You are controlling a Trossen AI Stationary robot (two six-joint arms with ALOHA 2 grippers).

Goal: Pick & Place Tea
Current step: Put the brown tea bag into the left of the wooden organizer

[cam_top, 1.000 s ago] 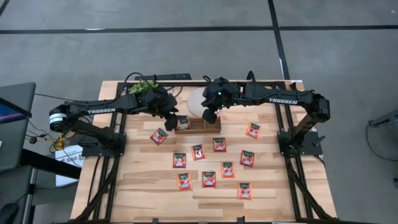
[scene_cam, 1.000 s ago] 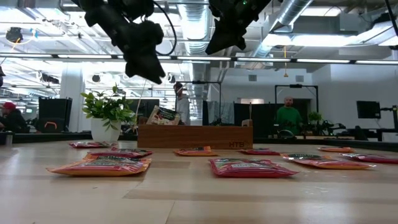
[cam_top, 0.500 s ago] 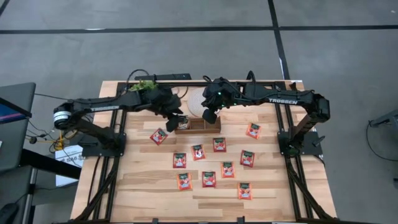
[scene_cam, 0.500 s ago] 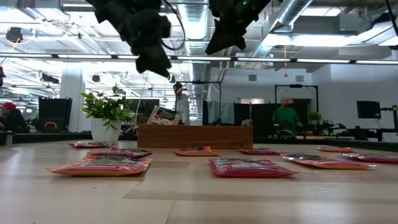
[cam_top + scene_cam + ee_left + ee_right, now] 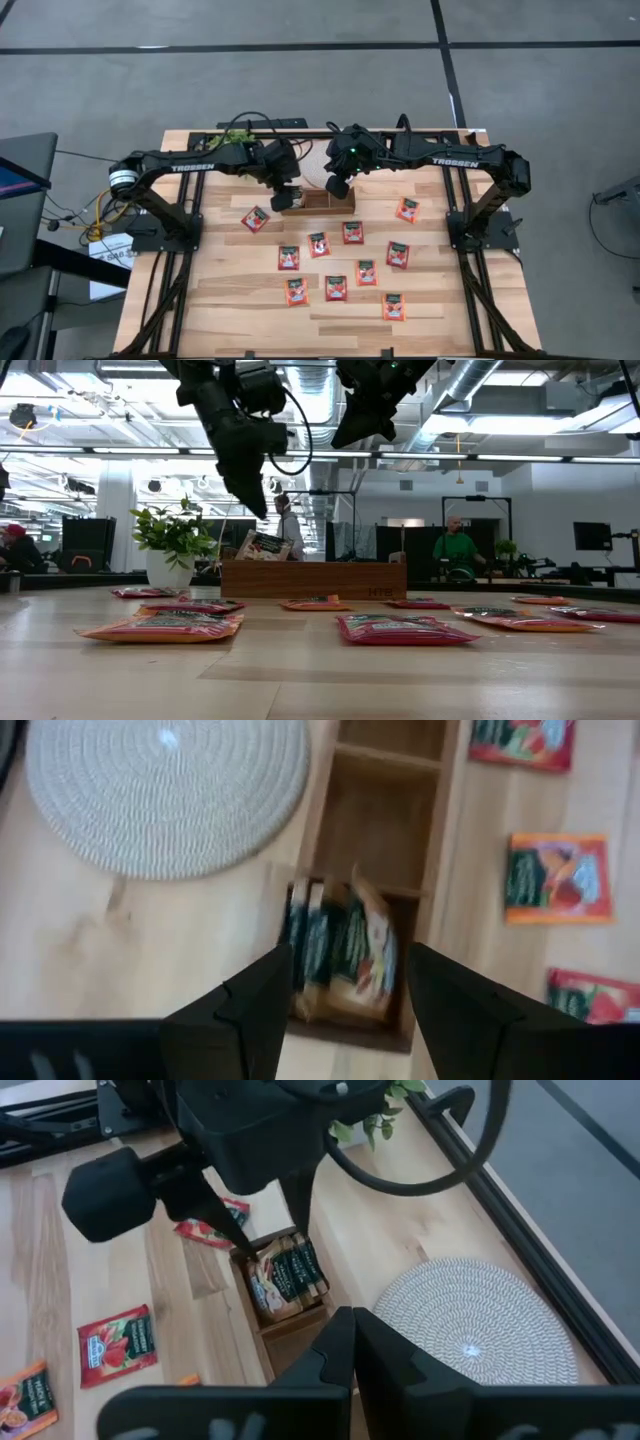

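Note:
Several red-orange tea sachets (image 5: 318, 243) lie flat on the table in front of the brown wooden tray (image 5: 322, 205). A few more sachets (image 5: 340, 955) stand on edge in the tray's left end compartment, also seen as upright sachets (image 5: 285, 1275) in the right wrist view. My left gripper (image 5: 350, 995) hovers open just above those standing sachets, its fingers pointing down, holding nothing; the high view shows the left gripper (image 5: 284, 198) over that compartment. My right gripper (image 5: 352, 1330) is shut and empty, raised above the tray's middle (image 5: 337, 185).
A round white woven disc (image 5: 314, 163) lies behind the tray. A potted plant (image 5: 175, 535) stands at the far left corner. The near part of the table, beyond the scattered sachets, is bare wood. People stand in the room behind the table.
My left gripper has come down a little above the tray's left compartment, and has turned. The right arm has kept still. No sachet has moved.

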